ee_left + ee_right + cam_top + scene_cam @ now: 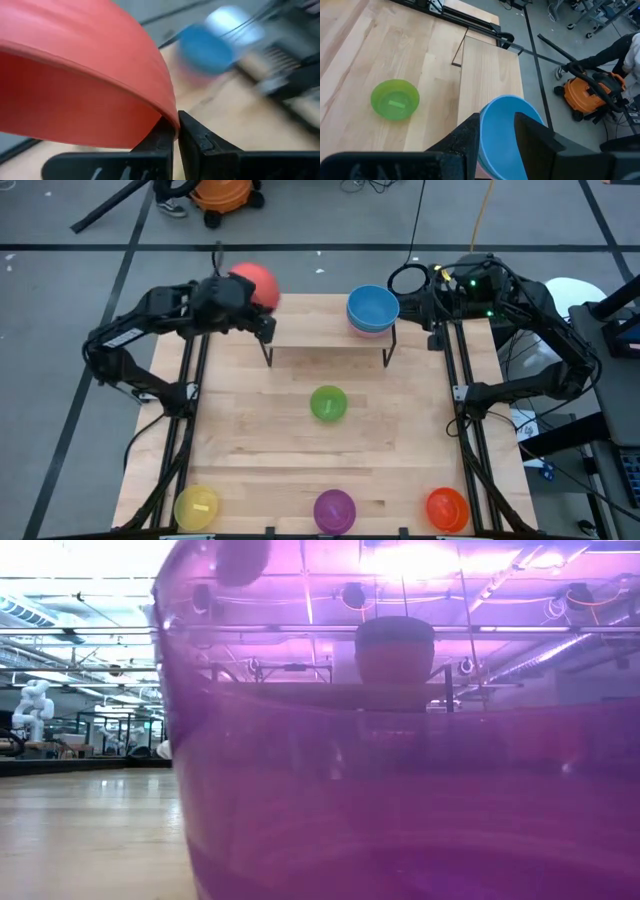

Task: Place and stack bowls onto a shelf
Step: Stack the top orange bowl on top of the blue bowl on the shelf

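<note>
My left gripper is shut on a red bowl, held in the air by the far left corner of the shelf. On the shelf's right end a blue bowl sits in a pink one. My right gripper hangs open just right of that stack, its fingers apart from it. A green bowl rests on the tabletop in front of the shelf. Yellow, purple and orange bowls sit along the near edge. My left gripper pinches the red bowl's wall at the rim between its two fingers, only at their free ends. The fingers slant downward from the table's left side. The bowl stands tilted beyond them, lifted clear of shelf and table.
The shelf stands on thin black legs near the table's far edge; its middle and left parts are bare wood. The purple bowl fills the low view. An orange vacuum and cables lie on the floor beyond the table.
</note>
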